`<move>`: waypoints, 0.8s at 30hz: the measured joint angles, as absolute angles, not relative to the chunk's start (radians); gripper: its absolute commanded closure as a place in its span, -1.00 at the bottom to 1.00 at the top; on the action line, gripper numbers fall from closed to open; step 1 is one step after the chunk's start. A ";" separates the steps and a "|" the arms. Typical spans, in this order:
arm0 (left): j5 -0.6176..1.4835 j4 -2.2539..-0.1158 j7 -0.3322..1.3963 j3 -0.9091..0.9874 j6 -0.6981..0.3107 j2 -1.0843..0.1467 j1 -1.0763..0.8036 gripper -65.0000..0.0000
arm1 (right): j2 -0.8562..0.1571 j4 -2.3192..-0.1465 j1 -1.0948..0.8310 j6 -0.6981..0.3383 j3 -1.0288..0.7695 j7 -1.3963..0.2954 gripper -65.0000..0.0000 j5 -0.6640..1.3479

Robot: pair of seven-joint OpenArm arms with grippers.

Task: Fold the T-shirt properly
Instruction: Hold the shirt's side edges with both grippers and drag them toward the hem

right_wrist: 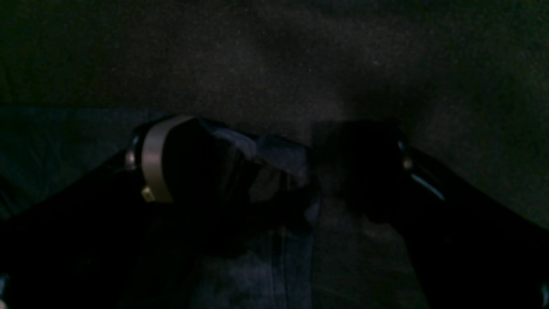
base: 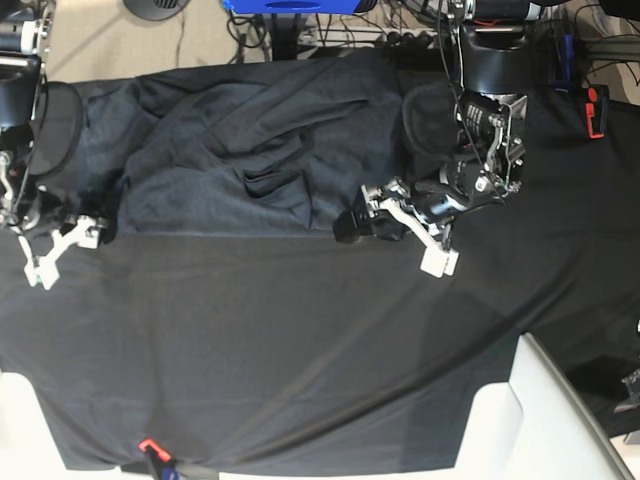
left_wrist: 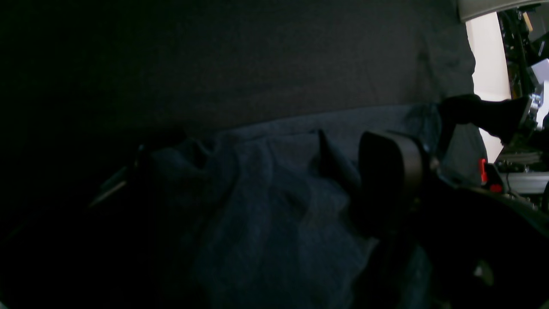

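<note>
The T-shirt (base: 240, 150) lies crumpled at the surface's (base: 300, 340) far side. Both wrist views are dim. The left hand (base: 395, 240) and right hand (base: 65, 250) stand spread at its hem.

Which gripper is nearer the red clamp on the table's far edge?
Left. The left gripper is at the T-shirt's hem, on the same side as the red clamp. The right gripper is at the opposite end of the table.

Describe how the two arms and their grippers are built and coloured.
Both arms are black, with silver metal brackets and thin cables near the wrists. The left gripper and right gripper have black fingers; a dark rounded pad shows in the left wrist view.
</note>
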State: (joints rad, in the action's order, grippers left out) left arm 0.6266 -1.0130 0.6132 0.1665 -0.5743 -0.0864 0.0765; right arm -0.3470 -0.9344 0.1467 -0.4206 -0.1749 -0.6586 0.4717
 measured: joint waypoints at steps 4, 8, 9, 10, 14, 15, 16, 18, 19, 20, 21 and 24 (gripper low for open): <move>0.622 -0.979 0.584 0.167 -0.566 -0.087 0.072 0.21 | -0.347 -0.934 0.146 -0.420 -0.175 -0.657 -0.31 0.471; 0.617 -0.946 0.586 0.167 -0.565 -0.086 0.081 0.75 | -0.347 -0.934 0.146 -0.420 -0.176 -0.667 0.10 0.472; 0.613 -0.946 0.589 0.167 -0.558 -0.086 0.080 0.86 | -0.347 -0.934 0.146 -0.420 -0.176 -0.676 0.16 0.472; 0.614 -0.945 0.590 0.167 -0.558 -0.086 0.080 0.96 | -0.346 -0.934 0.146 -0.420 -0.176 -0.676 0.23 0.472; 0.614 -0.944 0.590 0.167 -0.558 -0.086 0.080 1.00 | -0.345 -0.934 0.145 -0.420 -0.176 -0.678 0.47 0.472; 0.614 -0.942 0.591 0.167 -0.558 -0.086 0.080 1.00 | -0.344 -0.934 0.144 -0.420 -0.176 -0.678 0.59 0.472; 0.614 -0.942 0.591 0.167 -0.558 -0.086 0.080 1.00 | -0.344 -0.934 0.143 -0.421 -0.176 -0.679 0.73 0.472; 0.614 -0.942 0.590 0.167 -0.558 -0.086 0.080 1.00 | -0.344 -0.934 0.143 -0.424 -0.176 -0.680 0.91 0.473; 0.614 -0.942 0.582 0.167 -0.558 -0.086 0.080 1.00 | -0.344 -0.934 0.143 -0.427 -0.176 -0.680 0.95 0.473; 0.611 -0.941 0.570 0.167 -0.558 -0.086 0.080 1.00 | -0.344 -0.934 0.144 -0.427 -0.175 -0.680 0.95 0.472; 0.611 -0.938 0.561 0.167 -0.558 -0.085 0.080 1.00 | -0.344 -0.934 0.144 -0.427 -0.176 -0.680 0.95 0.472; 0.610 -0.938 0.560 0.167 -0.558 -0.084 0.080 1.00 | -0.344 -0.934 0.149 -0.427 -0.175 -0.681 0.96 0.472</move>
State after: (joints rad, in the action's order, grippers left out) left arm 0.6102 -0.9379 0.5602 0.1665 -0.5579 -0.0837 0.0799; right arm -0.3435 -0.9337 0.1486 -0.4274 -0.1753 -0.6811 0.4721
